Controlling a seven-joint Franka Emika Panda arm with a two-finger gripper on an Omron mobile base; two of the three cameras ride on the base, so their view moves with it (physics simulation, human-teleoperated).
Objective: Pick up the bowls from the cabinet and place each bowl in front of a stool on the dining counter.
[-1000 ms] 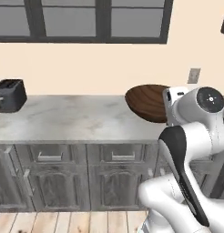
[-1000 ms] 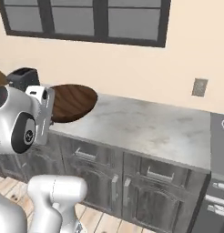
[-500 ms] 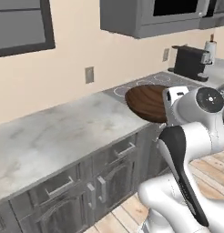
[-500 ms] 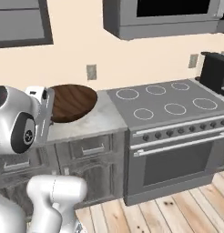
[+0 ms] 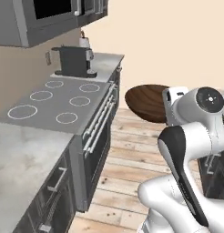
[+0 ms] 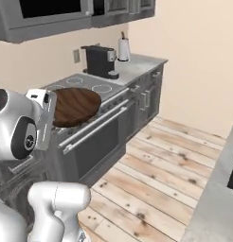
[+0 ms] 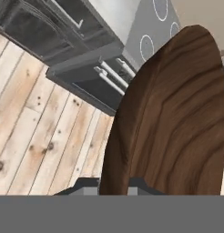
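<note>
As the arm stands folded close above its base, the scene reads as follows, nearest item first.

Gripper: the gripper [image 7: 114, 184] sits at 6 o'clock in the hand view, its jaws closed narrow on the rim of the wooden bowl.
Wooden bowl: the wooden bowl [image 5: 148, 101] is dark brown, wide and shallow, held clear of every surface over the floor; in the left base view it lies at 2 o'clock, just beside the white hand housing; in the right base view [image 6: 76, 106] it lies at 9 o'clock, in front of the stove edge.
Floor: the floor [image 6: 161, 160] is light wooden planking, running from 6 o'clock toward 3 o'clock in the right base view.
Stove: the stove [image 5: 59, 102] has a grey top with white burner rings and an oven front with bar handles, at 9 o'clock in the left base view.
Coffee machine: the coffee machine [image 6: 100, 60] is black and stands upright on the worktop behind the stove, at 12 o'clock in the right base view.
Paper roll: the paper roll [image 6: 123, 49] is white, upright, just beside the coffee machine on its far side.
Wall: the wall [image 6: 194, 56] is plain beige, at 2 o'clock.
</note>
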